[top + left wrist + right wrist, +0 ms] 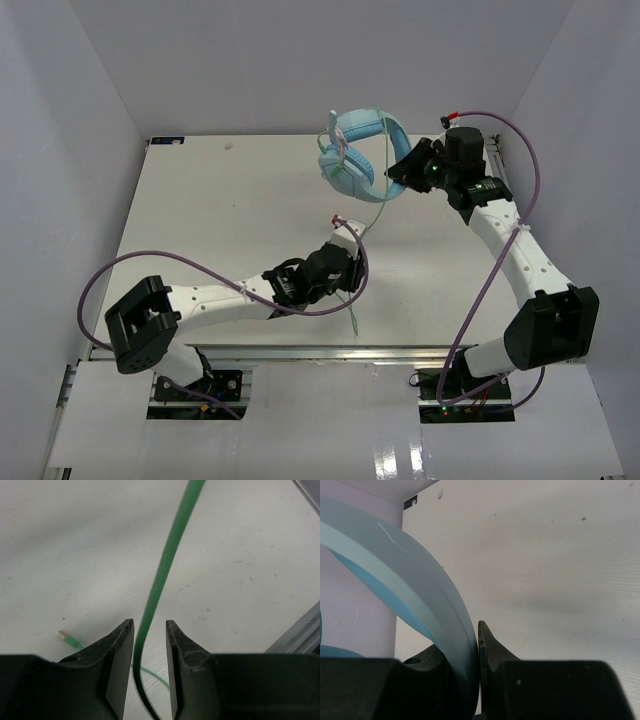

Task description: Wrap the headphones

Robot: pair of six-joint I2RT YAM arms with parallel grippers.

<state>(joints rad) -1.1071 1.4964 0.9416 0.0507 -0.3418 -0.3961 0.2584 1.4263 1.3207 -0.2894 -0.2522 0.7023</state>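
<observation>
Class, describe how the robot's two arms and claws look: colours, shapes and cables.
Left arm and right arm: white shells, black joints, each with a looping purple cable running along it. Left claw and right claw: black, with two pointed wedge-shaped fingers.

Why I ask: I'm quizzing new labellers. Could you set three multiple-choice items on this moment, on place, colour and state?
1. Where is the plug of the cable? A on the table; B inside an earcup; C on the wall.
2. What colour is the cable of the headphones? A orange; B green; C yellow.
3. How is the left gripper? A open, cable between its jaws; B shut on the cable; C shut on the headband.
Key: 1 A, it lies on the table; 2 B, plainly green; 3 A, both jaws stand clear of it.
</observation>
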